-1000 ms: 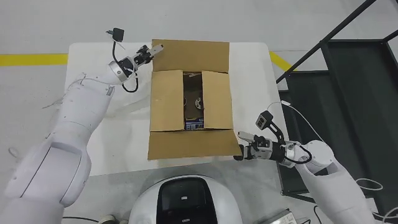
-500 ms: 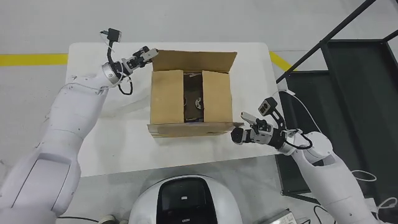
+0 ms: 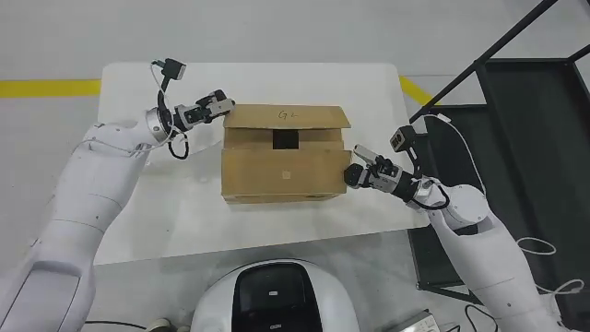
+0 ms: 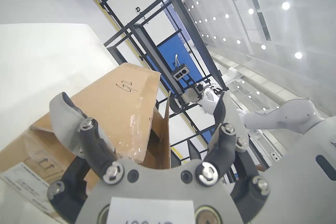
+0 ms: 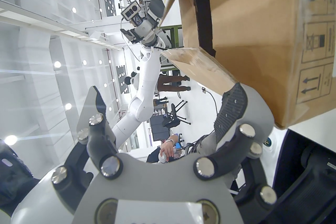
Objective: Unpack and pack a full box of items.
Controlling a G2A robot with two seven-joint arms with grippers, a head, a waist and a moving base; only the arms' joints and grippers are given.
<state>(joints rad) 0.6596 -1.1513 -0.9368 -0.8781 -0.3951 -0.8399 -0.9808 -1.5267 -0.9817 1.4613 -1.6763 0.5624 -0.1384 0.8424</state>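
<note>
Cardboard box (image 3: pixel 286 171) sits in the middle of the white table (image 3: pixel 166 212). From above you can see the whole top of it. The far flap (image 3: pixel 309 116) and the near flap (image 3: pixel 258 171) are folded in over the top, and a small dark gap (image 3: pixel 285 138) shows between them. The left wrist view is close to the far flap, which slopes up and has a strip of shiny tape (image 4: pixel 131 120) on it. The right wrist view is close to the right wall of the box, where black arrow signs (image 5: pixel 311 84) are printed. The left arm comes in from the near left side, bends at the elbow and points its wrist to the right. The left gripper (image 3: pixel 221 103) is at the far left corner of the box. Its two fingers are spread wide and hold nothing. One finger (image 4: pixel 64 114) lies against the far flap, and the other one is out in the air. The right arm comes in from the near right side and points its wrist to the left. The right gripper (image 3: pixel 353 175) is at the right end of the box, near its near corner. Its fingers are spread wide too, with nothing held between them. One bumpy finger pad (image 5: pixel 232 107) is right at the torn edge of a flap, and I cannot tell if it touches.
</note>
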